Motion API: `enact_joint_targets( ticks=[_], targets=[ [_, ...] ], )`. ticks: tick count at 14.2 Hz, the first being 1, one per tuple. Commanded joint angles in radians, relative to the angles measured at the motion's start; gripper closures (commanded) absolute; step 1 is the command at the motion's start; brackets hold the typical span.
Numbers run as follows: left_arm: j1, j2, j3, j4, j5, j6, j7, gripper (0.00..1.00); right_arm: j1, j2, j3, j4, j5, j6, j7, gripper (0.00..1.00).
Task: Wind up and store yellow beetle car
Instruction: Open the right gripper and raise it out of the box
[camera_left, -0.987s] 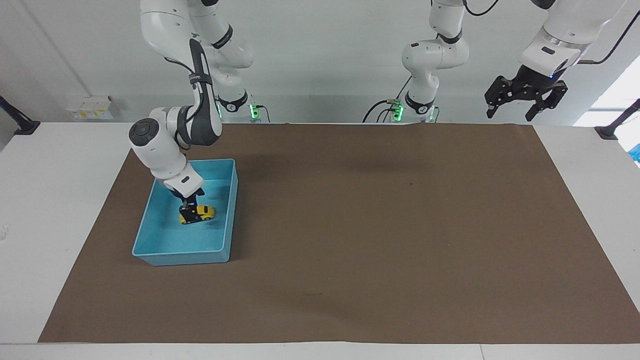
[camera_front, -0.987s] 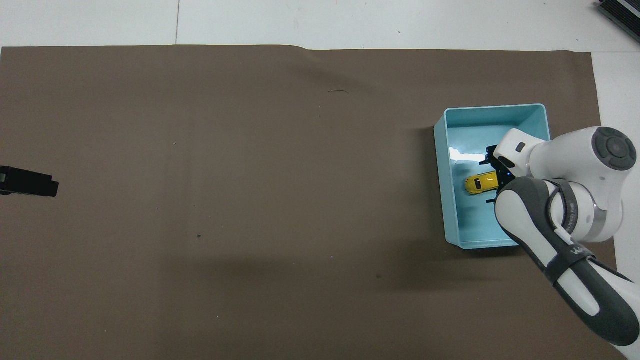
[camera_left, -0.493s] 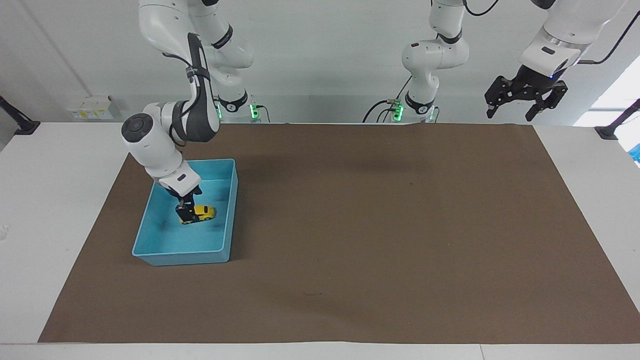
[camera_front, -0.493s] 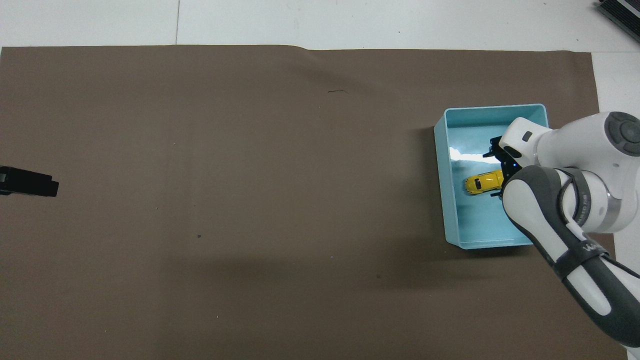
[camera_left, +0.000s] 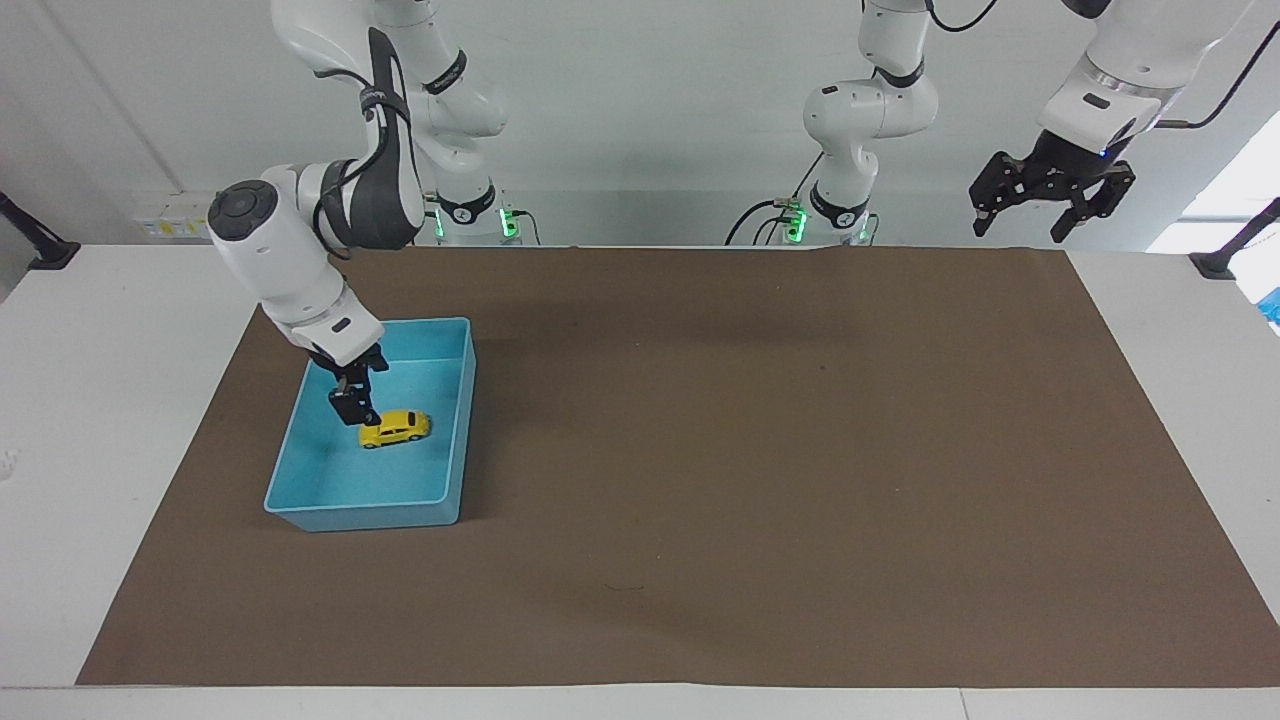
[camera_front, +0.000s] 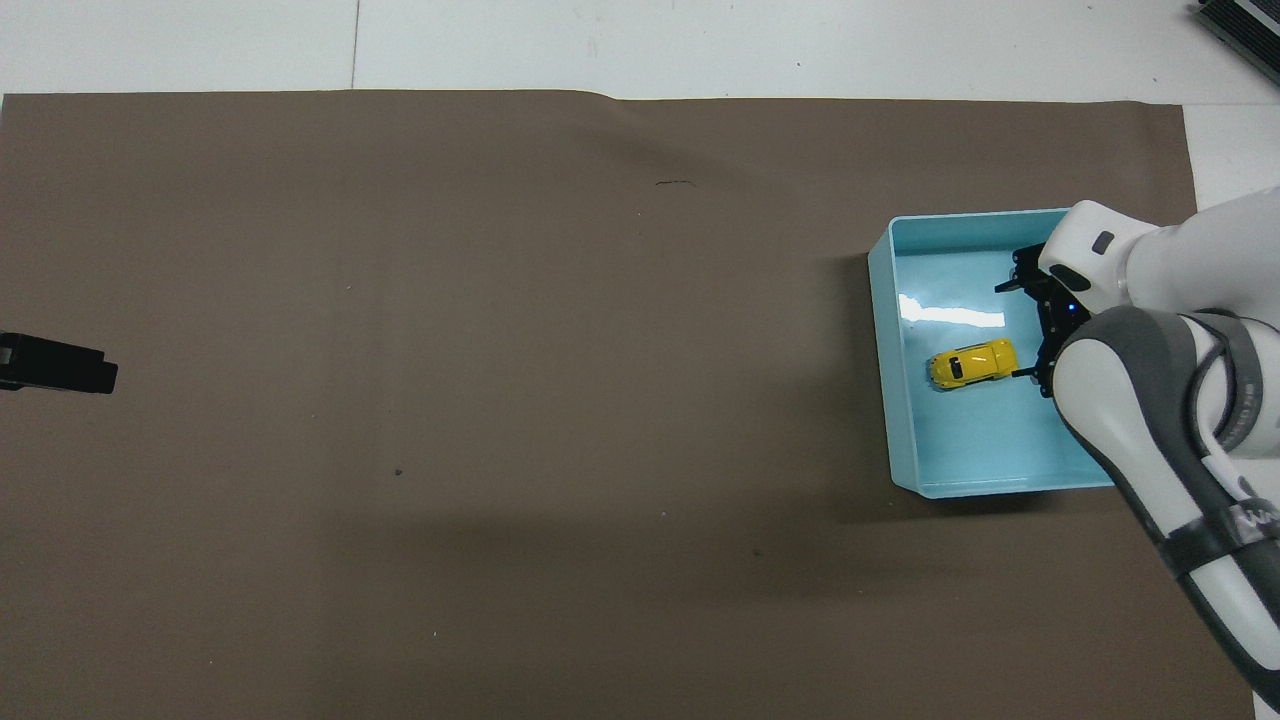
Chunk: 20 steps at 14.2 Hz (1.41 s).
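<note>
With the small yellow beetle-shaped toy car (camera_left: 395, 429) in the light-blue plastic bin (camera_left: 300, 430) at frame left, the right gripper (camera_left: 352, 406) hangs above it with jaws wide and the left gripper (camera_left: 1050, 195) waits wide; retraction likely follows.

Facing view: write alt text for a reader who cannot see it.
A yellow beetle car sits inside a light-blue bin on a brown mat; the right gripper hangs open just above it. The left gripper waits, open, raised by the table's other end.
</note>
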Motion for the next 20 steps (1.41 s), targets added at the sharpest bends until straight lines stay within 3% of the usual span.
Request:
enact_joint_targets(
  ticks=[1,8,14,20],
  targets=[
    [0.019,-0.015,-0.015,-0.016,0.009,0.012,-0.001,0.00,-0.011,0.002,0.005,0.020,0.019,-0.018,0.010,0.00],
    [0.019,-0.015,-0.015,-0.016,0.008,0.012,-0.001,0.00,-0.016,-0.012,-0.004,0.058,0.018,-0.064,0.010,0.00],
    [0.019,-0.015,-0.015,-0.016,0.008,0.012,-0.001,0.00,-0.007,-0.082,0.000,0.074,-0.002,-0.068,0.010,0.00],
    [0.019,-0.015,-0.015,-0.016,0.008,0.012,-0.001,0.00,0.001,-0.086,0.006,0.080,-0.002,-0.059,0.015,0.00]
  ],
)
